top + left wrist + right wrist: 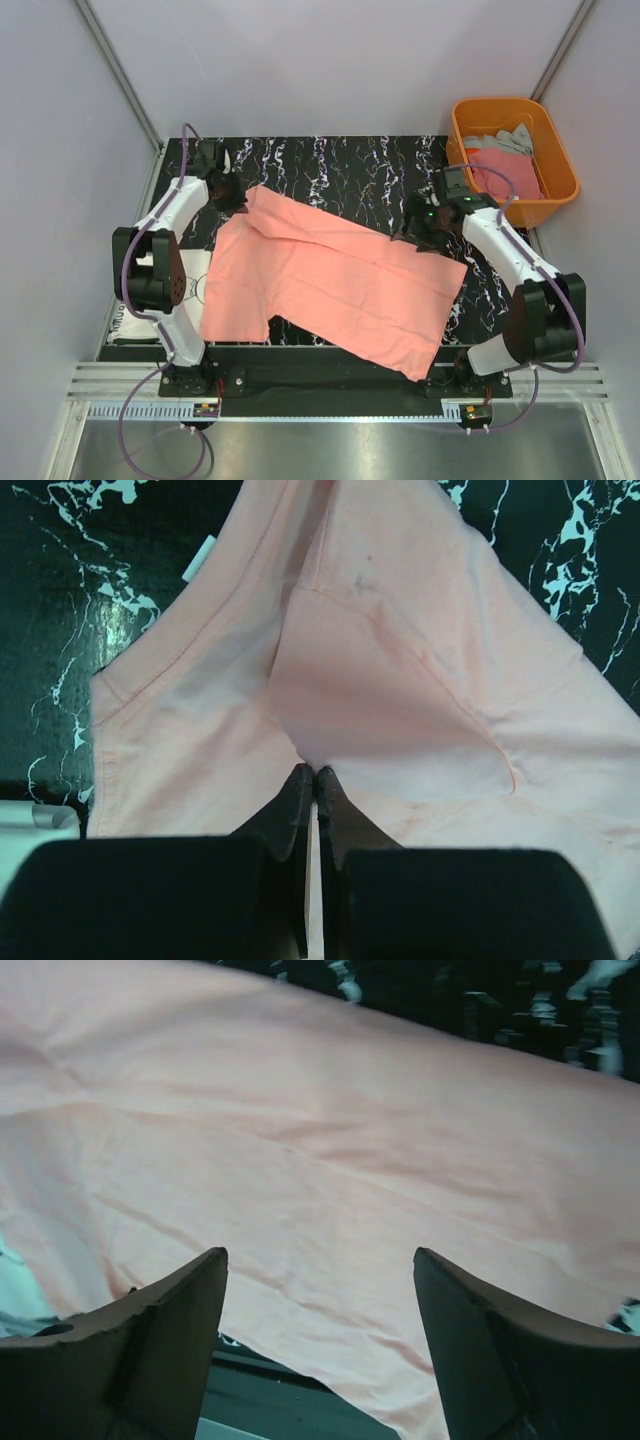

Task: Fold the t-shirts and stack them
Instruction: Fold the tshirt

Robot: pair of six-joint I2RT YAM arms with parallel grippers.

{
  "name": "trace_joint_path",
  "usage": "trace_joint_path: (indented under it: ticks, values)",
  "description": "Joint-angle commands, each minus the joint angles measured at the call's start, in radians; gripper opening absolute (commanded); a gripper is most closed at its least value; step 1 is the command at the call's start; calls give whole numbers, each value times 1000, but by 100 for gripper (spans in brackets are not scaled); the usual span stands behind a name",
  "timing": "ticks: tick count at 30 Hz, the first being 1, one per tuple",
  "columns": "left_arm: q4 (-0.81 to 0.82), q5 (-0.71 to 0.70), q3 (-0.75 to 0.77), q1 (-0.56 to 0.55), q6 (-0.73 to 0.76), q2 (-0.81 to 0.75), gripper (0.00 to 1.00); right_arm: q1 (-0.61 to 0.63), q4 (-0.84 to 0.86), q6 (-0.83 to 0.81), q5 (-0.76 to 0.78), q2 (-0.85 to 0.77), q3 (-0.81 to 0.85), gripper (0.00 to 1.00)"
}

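A salmon-pink t-shirt (340, 285) lies spread across the black marbled table (350, 160), with its upper part folded over along a diagonal crease. At the shirt's far left corner my left gripper (228, 190) is shut on a pinch of the pink cloth (400, 680), fingertips together (310, 775). My right gripper (415, 225) hovers over the shirt's far right edge. Its jaws stand wide apart (320, 1255) with only the flat pink cloth (330, 1130) below them and nothing held.
An orange plastic tub (458, 130) stands at the back right, holding a grey tee (505, 140) and a deeper pink one (510, 178). White cloth with dark print (195, 285) peeks out from under the pink shirt's left edge. The shirt's near corner overhangs the table's front edge.
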Motion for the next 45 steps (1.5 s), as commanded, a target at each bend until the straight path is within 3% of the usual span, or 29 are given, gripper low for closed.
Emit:
trace_joint_path:
  ticks: [1, 19, 23, 25, 31, 39, 45]
  values:
    - [38, 44, 71, 8, -18, 20, 1, 107, 148, 53, -86, 74, 56, 79]
    - [191, 160, 293, 5, -83, 267, 3, 332, 587, 234, -155, 406, 194, 31]
    - [222, 171, 293, 5, -89, 289, 4, 384, 610, 253, -109, 482, 249, 32]
    - [233, 179, 284, 5, -97, 292, 4, 411, 613, 274, -96, 536, 292, 39]
    - [236, 176, 234, 5, -101, 249, 5, 506, 642, 328, -24, 650, 390, 47]
    - [228, 159, 191, 5, -64, 212, 7, 579, 751, 443, 176, 730, 433, 25]
    - [227, 186, 215, 5, -92, 237, 7, 605, 748, 516, 304, 786, 476, 26]
